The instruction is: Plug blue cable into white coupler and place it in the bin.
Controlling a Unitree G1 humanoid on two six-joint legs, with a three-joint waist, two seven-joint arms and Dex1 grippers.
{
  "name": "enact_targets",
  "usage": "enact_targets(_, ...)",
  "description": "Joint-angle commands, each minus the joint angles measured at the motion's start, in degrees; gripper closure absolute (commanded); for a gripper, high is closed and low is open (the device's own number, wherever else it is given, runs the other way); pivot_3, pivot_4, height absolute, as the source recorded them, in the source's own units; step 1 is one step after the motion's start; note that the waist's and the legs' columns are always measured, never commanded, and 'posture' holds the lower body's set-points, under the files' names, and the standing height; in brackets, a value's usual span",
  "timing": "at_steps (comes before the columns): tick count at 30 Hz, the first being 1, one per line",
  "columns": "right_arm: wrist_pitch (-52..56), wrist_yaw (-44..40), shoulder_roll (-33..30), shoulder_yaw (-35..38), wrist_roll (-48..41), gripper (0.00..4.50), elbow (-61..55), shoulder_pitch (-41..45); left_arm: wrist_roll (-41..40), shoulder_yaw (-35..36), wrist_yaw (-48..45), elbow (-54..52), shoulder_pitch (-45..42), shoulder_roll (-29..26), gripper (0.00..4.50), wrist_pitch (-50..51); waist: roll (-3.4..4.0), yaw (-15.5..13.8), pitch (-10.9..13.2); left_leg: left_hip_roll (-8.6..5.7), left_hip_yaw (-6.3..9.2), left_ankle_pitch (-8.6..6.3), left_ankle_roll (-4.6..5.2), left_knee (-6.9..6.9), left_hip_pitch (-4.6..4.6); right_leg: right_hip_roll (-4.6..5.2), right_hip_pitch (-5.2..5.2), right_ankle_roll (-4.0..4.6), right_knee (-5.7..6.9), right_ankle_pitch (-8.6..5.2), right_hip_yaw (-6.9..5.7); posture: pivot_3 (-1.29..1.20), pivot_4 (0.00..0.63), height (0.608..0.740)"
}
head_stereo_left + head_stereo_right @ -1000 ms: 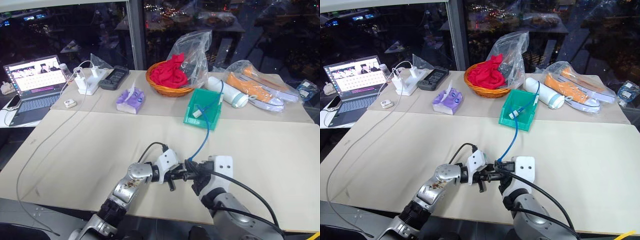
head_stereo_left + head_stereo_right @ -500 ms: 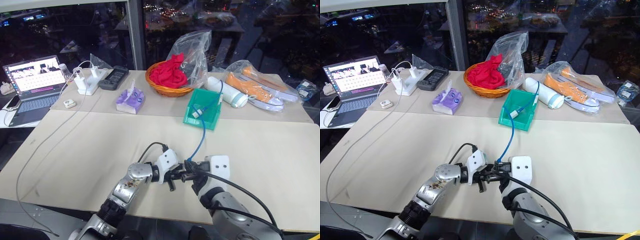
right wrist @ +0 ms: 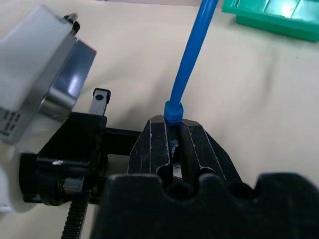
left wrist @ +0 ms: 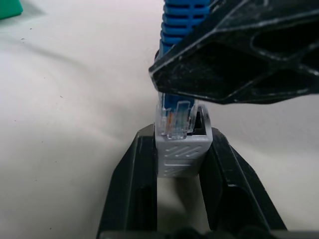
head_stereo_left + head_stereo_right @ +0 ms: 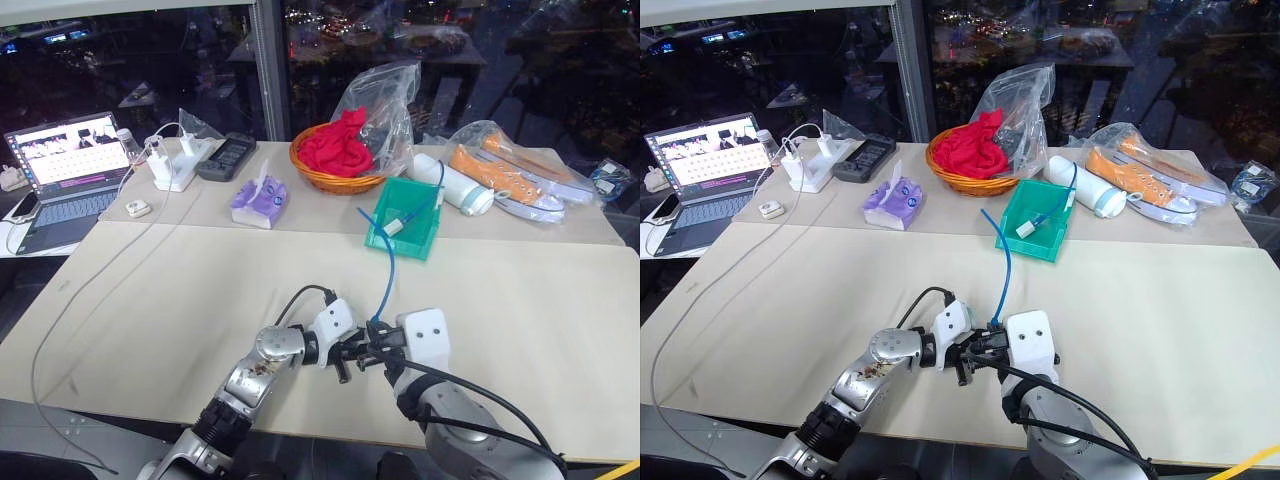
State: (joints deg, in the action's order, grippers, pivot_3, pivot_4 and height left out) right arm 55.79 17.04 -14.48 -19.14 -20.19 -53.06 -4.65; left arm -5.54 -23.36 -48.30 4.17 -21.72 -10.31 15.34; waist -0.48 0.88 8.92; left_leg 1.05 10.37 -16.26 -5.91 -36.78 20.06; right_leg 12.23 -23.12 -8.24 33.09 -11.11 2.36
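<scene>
Both tools meet low over the worktop (image 5: 180,290): the left tool (image 4: 180,164) clamps the white coupler (image 4: 180,149), the right tool (image 3: 172,149) grips the blue cable (image 5: 385,270) by its clear plug, which sits at the coupler's socket. Behind, the bin (image 5: 405,218) holds a small white piece and the cable's far end. An orange basket (image 5: 335,172) holds red cloth; tissues (image 5: 259,198) lie near.

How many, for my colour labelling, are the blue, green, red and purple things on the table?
Blue: 1, the blue cable; a bluish packet at the far right is too unclear to count.
Green: 1, the bin.
Red: 1, the cloth in the basket.
Purple: 1, the tissue pack.
Total: 4.
</scene>
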Motion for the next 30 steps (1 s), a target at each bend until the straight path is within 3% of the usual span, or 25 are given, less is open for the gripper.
enact_targets(1,3.8,0.3,-0.7,-1.3,3.3,4.5,2.3,-2.3,-0.9,-0.6,-0.6,-2.8,0.6,0.1,3.84,0.9,-0.01,0.0,0.0,0.0,0.0,0.0,0.0,0.0,0.0,0.0,0.0,0.0,0.0,0.0,0.0,0.0,0.15,0.74)
enact_targets(15,13.1,-1.0,1.8,-4.5,9.1,4.5,11.4,-5.4,-1.2,-0.3,-0.2,-4.8,0.8,-0.9,3.84,2.9,-0.21,0.1,-0.8,0.01,0.0,-0.03,0.05,0.11,-0.21,0.0,0.11,-0.01,0.0,-0.09,0.0,0.0,0.15,0.74)
enact_targets(25,21.8,-7.1,-2.2,-8.2,9.9,4.5,11.4,1.3,-0.9,0.5,0.9,-3.0,-0.2,-0.3,3.84,1.8,-0.8,0.3,-1.2,0.07,0.0,-0.06,0.09,0.8,-1.26,0.0,0.88,-0.44,0.0,-0.76,-0.02,0.0,0.15,0.74)
enact_targets(30,23.4,-7.5,-2.7,-7.5,10.8,4.5,10.0,-0.7,-0.8,0.6,1.1,-2.5,-0.5,0.1,3.84,1.6,-0.93,0.0,-1.4,0.07,-0.01,-0.06,0.09,0.83,-1.37,0.0,0.97,-0.45,0.0,-0.78,-0.02,0.0,0.15,0.74)
